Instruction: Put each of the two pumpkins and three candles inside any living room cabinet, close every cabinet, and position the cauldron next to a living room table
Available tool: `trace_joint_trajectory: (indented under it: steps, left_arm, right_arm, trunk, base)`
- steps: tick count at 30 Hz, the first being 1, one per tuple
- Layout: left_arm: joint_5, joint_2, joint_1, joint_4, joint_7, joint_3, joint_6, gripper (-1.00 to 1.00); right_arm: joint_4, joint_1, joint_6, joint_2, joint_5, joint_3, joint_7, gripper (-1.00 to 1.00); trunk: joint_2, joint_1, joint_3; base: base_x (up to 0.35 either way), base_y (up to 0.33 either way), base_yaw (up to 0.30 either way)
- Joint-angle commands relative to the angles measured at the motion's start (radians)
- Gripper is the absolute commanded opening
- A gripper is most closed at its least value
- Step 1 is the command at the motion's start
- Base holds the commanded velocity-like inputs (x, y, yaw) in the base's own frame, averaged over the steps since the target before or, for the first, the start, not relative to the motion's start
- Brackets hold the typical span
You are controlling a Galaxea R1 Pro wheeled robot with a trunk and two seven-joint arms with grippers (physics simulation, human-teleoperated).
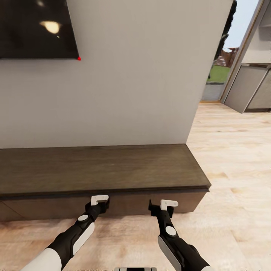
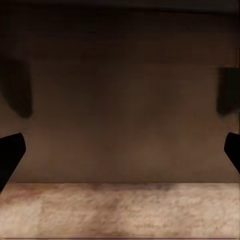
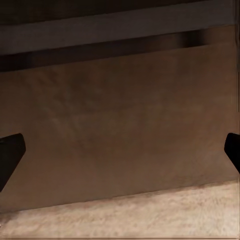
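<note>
Against the pale wall stands the cabinet (image 1: 101,169), long, low and dark brown, its flat top bare and its fronts closed. Both arms reach toward its front, just above the light wooden floor (image 1: 233,158). Left claw (image 1: 100,201) and right claw (image 1: 164,206) hover close to the panel, well apart from each other; each wrist view shows its fingertips (image 2: 10,155) (image 3: 10,152) spread wide at the picture's edges. A dark screen (image 1: 35,28) hangs on the wall above.
</note>
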Motion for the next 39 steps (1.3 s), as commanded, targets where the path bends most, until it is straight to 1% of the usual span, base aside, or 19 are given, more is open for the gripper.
trace_joint_trajectory:
  steps: [1,16,21,23,24,26,28,30,32,33,34,37,38,39]
  left_arm:
    - [0.007,0.002,-0.001,-0.002,0.01,-0.008,0.003,1.0]
    - [0.007,0.002,-0.001,-0.002,0.008,-0.008,0.003,1.0]
    - [0.005,0.001,-0.001,-0.009,0.004,-0.007,0.015,1.0]
    - [0.004,0.001,-0.001,-0.012,0.004,-0.008,0.019,1.0]
    - [0.006,0.002,-0.001,-0.012,0.004,-0.008,0.021,1.0]
    - [0.009,0.003,-0.001,-0.012,0.003,-0.008,0.034,1.0]
    - [0.008,0.003,-0.001,-0.012,0.003,-0.007,0.07,1.0]
    - [0.008,0.002,-0.001,-0.012,0.003,-0.007,0.129,1.0]
    - [0.009,0.001,-0.001,-0.012,0.003,-0.008,0.174,1.0]
    - [0.008,0.001,-0.001,-0.012,0.003,-0.009,0.197,1.0]
    - [0.011,0.001,-0.001,-0.011,0.003,-0.008,0.222,1.0]
    - [0.021,0.002,-0.001,-0.003,0.003,-0.008,0.3,1.0]
    - [0.024,0.002,-0.001,0.0,0.002,-0.008,0.319,1.0]
    - [0.028,0.002,-0.001,0.004,0.001,-0.008,0.335,1.0]
  right_arm:
    - [0.0,-0.001,-0.007,0.0,-0.011,0.005,-0.005,1.0]
    - [0.008,-0.001,-0.007,0.0,-0.011,0.005,-0.005,1.0]
    - [0.069,-0.03,-0.002,0.01,-0.014,0.005,-0.007,1.0]
    - [0.077,-0.034,0.002,0.011,-0.036,0.005,-0.008,1.0]
    - [0.079,-0.035,0.003,0.011,-0.059,0.005,-0.008,1.0]
    - [0.081,-0.036,0.005,0.011,-0.09,0.005,-0.007,1.0]
    - [0.081,-0.036,0.006,0.011,-0.105,0.005,-0.007,1.0]
    - [0.081,-0.036,0.008,0.007,-0.113,0.006,-0.008,1.0]
    - [0.082,-0.033,0.024,0.005,-0.126,0.006,-0.008,1.0]
    - [0.083,-0.033,0.041,0.006,-0.145,0.006,-0.008,1.0]
    - [0.083,-0.033,0.064,0.006,-0.176,0.006,-0.009,1.0]
    - [0.079,-0.032,0.176,0.007,-0.298,0.007,-0.012,1.0]
    - [0.079,-0.032,0.214,0.007,-0.328,0.008,-0.012,1.0]
    - [0.079,-0.032,0.244,0.007,-0.349,0.008,-0.011,1.0]
  trunk:
    - [0.0,0.0,-0.001]
    - [0.0,0.0,-0.001]
    - [0.0,0.0,-0.001]
    - [0.0,0.0,-0.001]
    - [0.0,0.0,-0.001]
    - [0.0,0.0,-0.001]
    - [0.0,0.0,-0.001]
    - [0.0,0.0,-0.001]
    - [0.0,0.0,-0.001]
    - [0.0,0.0,-0.001]
    - [0.0,0.0,-0.001]
    - [0.0,0.0,-0.001]
    - [0.0,0.0,-0.001]
    - [0.0,0.0,-0.001]
  base:
    - [-0.184,0.0,0.0]
    - [-0.314,0.0,0.0]
    - [-0.33,0.0,0.0]
    - [-0.331,0.0,0.0]
    - [-0.331,0.0,0.0]
    - [-0.331,0.0,0.0]
    - [-0.331,0.0,0.0]
    - [-0.331,0.0,0.0]
    - [-0.331,0.0,0.0]
    - [-0.329,0.0,0.0]
    - [-0.289,0.0,0.0]
    - [-0.134,0.0,0.0]
    - [-0.051,0.0,0.0]
    - [-0.033,0.0,0.0]
